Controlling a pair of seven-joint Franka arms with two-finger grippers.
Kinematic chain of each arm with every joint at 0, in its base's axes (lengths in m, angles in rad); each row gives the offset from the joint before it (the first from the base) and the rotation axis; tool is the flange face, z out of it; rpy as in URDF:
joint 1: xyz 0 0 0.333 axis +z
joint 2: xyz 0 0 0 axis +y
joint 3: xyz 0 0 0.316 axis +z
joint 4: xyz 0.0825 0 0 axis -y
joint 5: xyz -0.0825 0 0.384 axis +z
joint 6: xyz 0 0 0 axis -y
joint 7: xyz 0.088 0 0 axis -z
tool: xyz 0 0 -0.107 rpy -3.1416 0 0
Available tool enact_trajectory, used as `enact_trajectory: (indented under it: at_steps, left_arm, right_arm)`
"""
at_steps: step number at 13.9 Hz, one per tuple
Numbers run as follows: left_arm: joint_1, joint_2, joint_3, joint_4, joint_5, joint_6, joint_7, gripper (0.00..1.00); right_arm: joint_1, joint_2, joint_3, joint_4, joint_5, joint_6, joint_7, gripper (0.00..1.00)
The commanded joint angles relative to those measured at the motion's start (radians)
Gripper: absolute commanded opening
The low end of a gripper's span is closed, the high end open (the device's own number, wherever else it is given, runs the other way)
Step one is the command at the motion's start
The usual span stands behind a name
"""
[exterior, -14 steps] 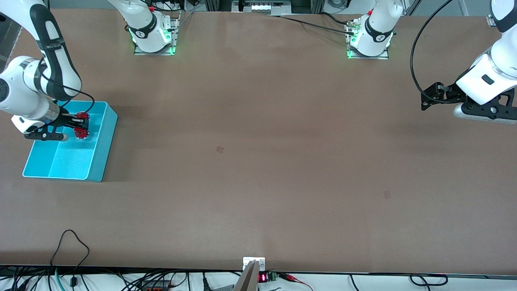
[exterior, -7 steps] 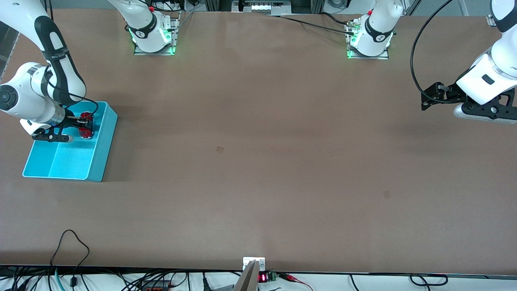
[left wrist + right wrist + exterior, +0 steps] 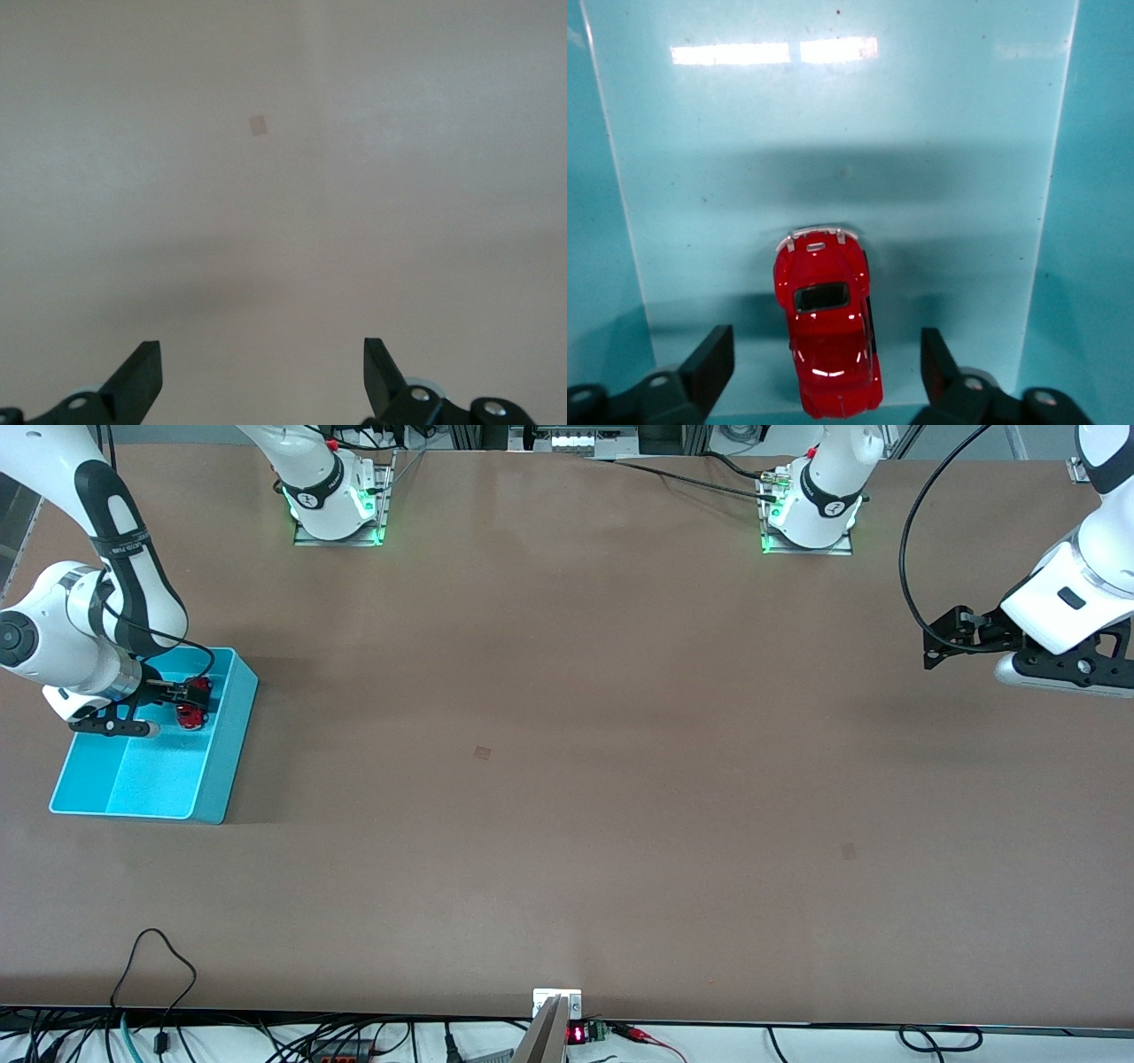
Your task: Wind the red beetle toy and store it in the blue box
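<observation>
The blue box (image 3: 229, 755) stands at the right arm's end of the table. The red beetle toy (image 3: 188, 714) lies on the box's floor, partly hidden under my right gripper (image 3: 193, 698). In the right wrist view the toy (image 3: 827, 332) rests on the box's floor (image 3: 833, 133) between the wide-open fingers (image 3: 713, 354), which do not touch it. My right gripper (image 3: 826, 343) is open inside the box. My left gripper (image 3: 930, 646) waits in the air over the left arm's end of the table, open and empty (image 3: 261, 354).
The brown table (image 3: 567, 779) carries two small faint marks (image 3: 482, 752) near its middle. Cables lie along the edge nearest the front camera (image 3: 151, 957). The arm bases (image 3: 337, 509) stand at the table's farthest edge.
My right gripper has shifted a little toward the left arm's end, still over the box, with the red toy under it. The left arm has not moved.
</observation>
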Motion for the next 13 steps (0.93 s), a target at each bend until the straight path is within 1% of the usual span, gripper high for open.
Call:
enact_trajectory:
  at_steps: [1,3,5,6,8,10,12,13]
  left_arm:
    - [0.001,0.025,0.000,0.045,-0.001,-0.019,0.021,1.00]
    - [-0.001,0.027,-0.001,0.045,-0.001,-0.019,0.021,1.00]
    - [-0.001,0.027,-0.001,0.045,-0.001,-0.019,0.021,1.00]
    - [-0.001,0.027,-0.001,0.045,-0.001,-0.019,0.021,1.00]
    - [-0.002,0.027,-0.001,0.045,-0.001,-0.019,0.018,1.00]
    - [0.001,0.027,-0.001,0.045,-0.001,-0.019,0.021,1.00]
    - [0.001,0.027,-0.001,0.045,-0.001,-0.021,0.021,1.00]
    - [0.001,0.027,-0.001,0.045,-0.001,-0.021,0.021,1.00]
  right_arm:
    - [0.001,-0.080,0.001,0.011,0.011,-0.037,-0.007,1.00]
    - [0.012,-0.120,0.008,0.115,0.009,-0.199,-0.007,1.00]
    - [0.030,-0.128,0.014,0.303,0.008,-0.427,-0.007,1.00]
    - [0.035,-0.129,0.029,0.383,0.009,-0.515,-0.007,1.00]
    - [0.035,-0.149,0.060,0.474,0.008,-0.607,-0.011,1.00]
    - [0.035,-0.186,0.101,0.539,0.002,-0.684,-0.010,1.00]
    - [0.035,-0.194,0.132,0.614,0.011,-0.771,-0.013,1.00]
    - [0.036,-0.192,0.161,0.655,0.011,-0.822,-0.012,1.00]
